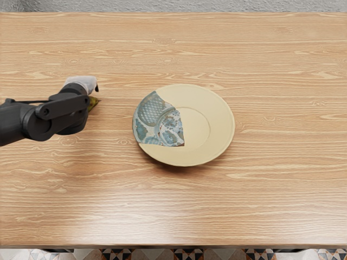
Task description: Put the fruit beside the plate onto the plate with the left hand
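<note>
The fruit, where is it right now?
In the head view only a yellow-green sliver of the fruit shows, on the left side of the table, half hidden by the left hand and left of the plate, apart from it.

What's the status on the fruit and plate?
Left robot hand over fruit, grasp unclear. Fruit mostly hidden, left of plate, not on it. No obstacle seen between. Right arm not in view.

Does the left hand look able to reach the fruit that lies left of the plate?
Probably yes: the left hand is right at the fruit, which it mostly hides, and nothing stands between them. The plate lies apart, to the right.
</note>
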